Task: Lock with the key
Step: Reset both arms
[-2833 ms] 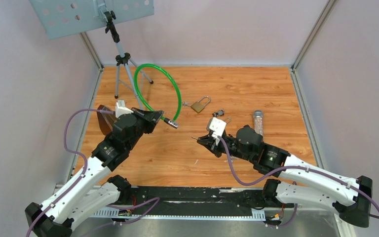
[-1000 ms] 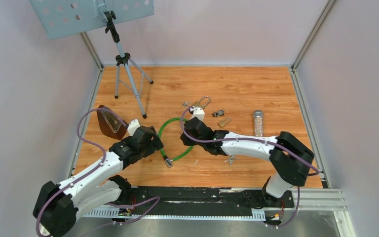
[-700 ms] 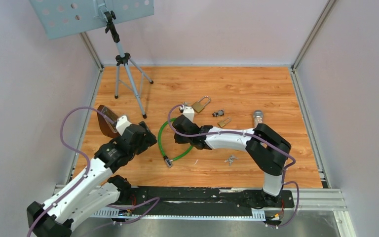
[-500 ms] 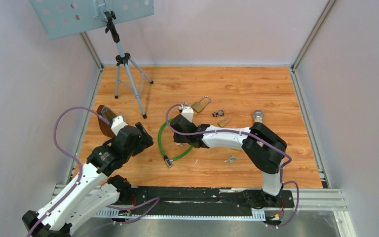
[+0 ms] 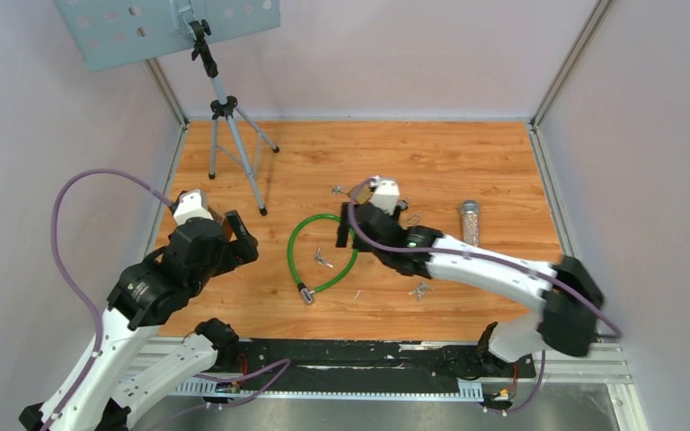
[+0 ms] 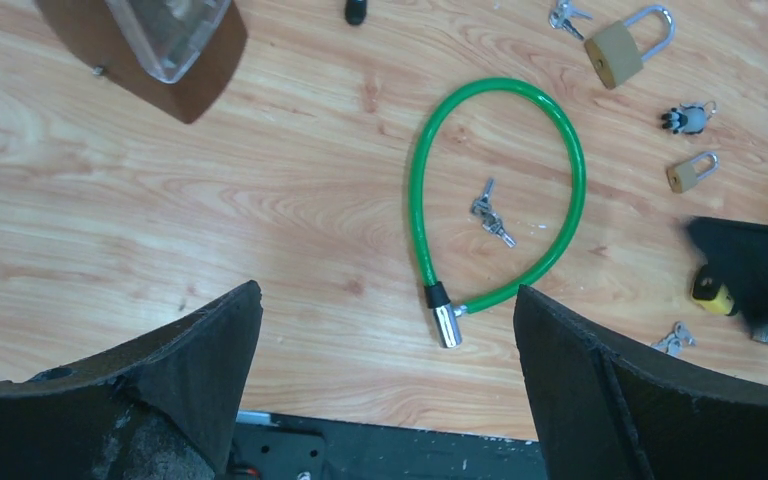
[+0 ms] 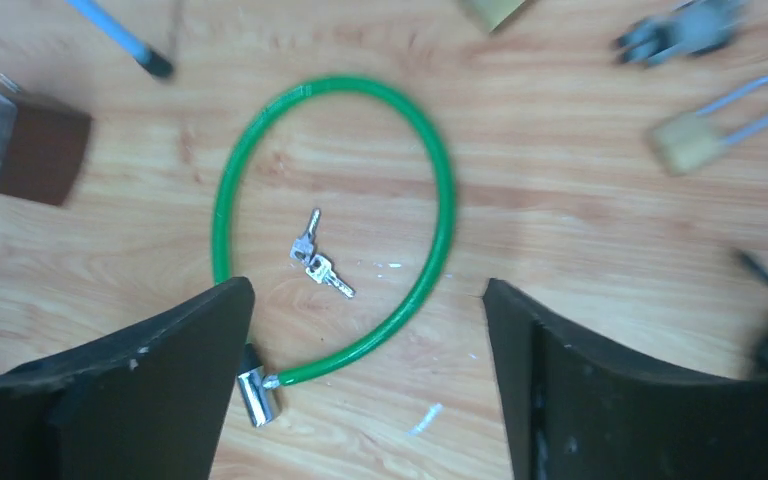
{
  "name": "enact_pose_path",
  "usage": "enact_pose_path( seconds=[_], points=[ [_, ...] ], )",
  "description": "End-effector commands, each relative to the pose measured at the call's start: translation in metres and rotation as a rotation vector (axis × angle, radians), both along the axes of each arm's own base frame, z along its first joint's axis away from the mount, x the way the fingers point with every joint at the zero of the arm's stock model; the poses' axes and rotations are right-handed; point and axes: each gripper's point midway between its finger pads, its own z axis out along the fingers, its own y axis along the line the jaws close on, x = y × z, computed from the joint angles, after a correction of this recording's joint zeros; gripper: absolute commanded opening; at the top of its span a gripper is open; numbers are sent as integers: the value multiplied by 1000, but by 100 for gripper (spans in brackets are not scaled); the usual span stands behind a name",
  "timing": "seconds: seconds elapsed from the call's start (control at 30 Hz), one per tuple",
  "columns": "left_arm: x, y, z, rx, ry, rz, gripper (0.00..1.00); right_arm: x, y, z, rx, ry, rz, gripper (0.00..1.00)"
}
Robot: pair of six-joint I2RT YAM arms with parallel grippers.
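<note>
Your left gripper and right gripper both stand open, gripping nothing. The keys lie on the table inside the green cable lock loop.

Keys lie inside the closed green cable lock.

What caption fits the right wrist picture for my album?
Open right gripper over a green cable lock, keys lying inside the loop on the wooden table.

around me: pale lilac walls on three sides; wood-grain desk; tripod carrying perforated grey-blue panel, far left corner.
</note>
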Motion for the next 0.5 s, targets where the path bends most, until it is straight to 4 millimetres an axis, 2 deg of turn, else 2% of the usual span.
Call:
enact_pose_path(
  seconds=[0.0,0.07,0.1,0.2,0.33,0.47],
  points=[
    [-18,34,22,101,-28,41,100,-12,-91,81,17,-199,-146,92],
    [-22,42,33,87,-52,80,100,-25,-128,111,54,-269,-183,99],
    [-25,50,35,103,-50,110,100,-34,-150,132,110,-309,-212,100],
    [-30,58,46,85,-72,152,100,-58,-201,173,226,-386,-274,100],
    [-33,48,58,71,-125,28,100,-87,-252,219,393,-484,-298,100],
    [-44,34,77,26,-227,-135,100,-106,-290,243,475,-554,-317,100]
  ],
)
